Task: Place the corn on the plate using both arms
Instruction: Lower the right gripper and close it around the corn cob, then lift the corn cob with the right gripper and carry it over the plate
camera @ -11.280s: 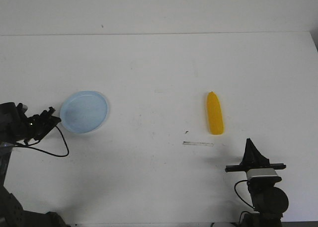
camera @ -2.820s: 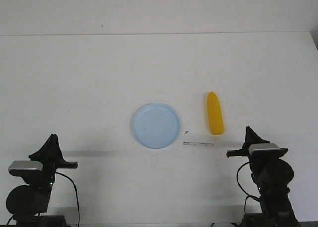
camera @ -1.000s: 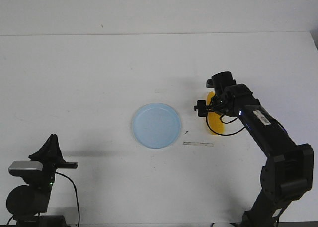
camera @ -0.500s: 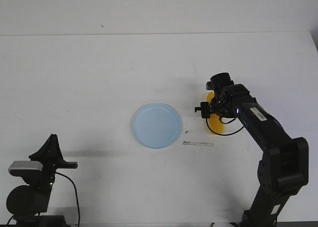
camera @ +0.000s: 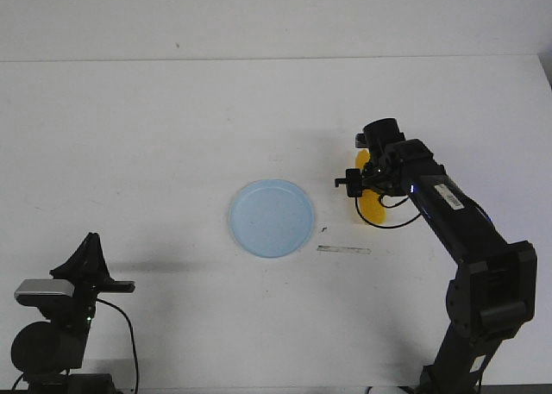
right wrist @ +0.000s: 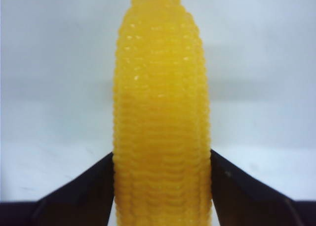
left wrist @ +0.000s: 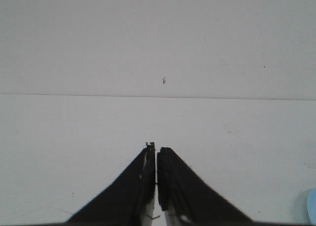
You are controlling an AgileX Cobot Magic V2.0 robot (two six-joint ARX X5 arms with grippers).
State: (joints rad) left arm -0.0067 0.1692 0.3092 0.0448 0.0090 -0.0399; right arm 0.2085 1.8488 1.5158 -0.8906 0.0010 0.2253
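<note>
Here, white label (camera: 448, 195) on right arm (camera: 448, 213), writing too small to read. Right hand (camera: 369, 180) reaching over worktop (camera: 172, 118), clamped on corn (right wrist: 161, 117), beside plate (camera: 271, 218). Left hand (left wrist: 157, 159) parked near front edge, fingers pressed together, holding nothing.

The right arm (camera: 457, 230) rises from its base at the near right edge and reaches forward and leftward, its wrist bent down over the table. The right gripper (right wrist: 162, 186) has a finger (right wrist: 84, 196) pressed against each side of the corn (right wrist: 162, 117), holding it between them. The left arm (camera: 52, 325) sits folded low at the near left corner, its wrist level and pointing forward. The left gripper (left wrist: 157, 186) has its two pointed fingers (left wrist: 187, 191) together, with only a thin seam between them and nothing held.
</note>
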